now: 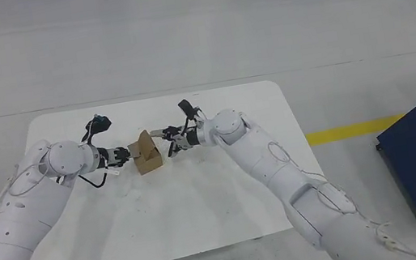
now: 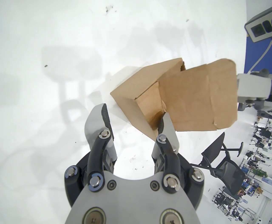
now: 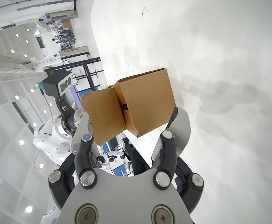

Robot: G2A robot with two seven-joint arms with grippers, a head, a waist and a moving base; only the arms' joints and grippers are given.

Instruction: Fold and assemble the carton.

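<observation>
White table [image 1: 205, 212] w/ brown carton [image 1: 146, 154] near its middle, btwn both grippers. Left gripper [image 2: 134, 111] half open, one fingertip [image 2: 166, 123] at carton's open end, gripping nothing. Right gripper [image 3: 130, 112] wide open, straddling carton, poss. touching it.

Holds left arm [image 1: 34, 194] and right arm [image 1: 274, 160] stretched inward, elbows bent, wrists facing each other (almost in line, close together). Shows left gripper [image 2: 135, 111] half open, fingers [image 2: 105, 118] well parted. Shows right gripper [image 3: 130, 112] spread wider, fingers [image 3: 180, 121] apart.
</observation>
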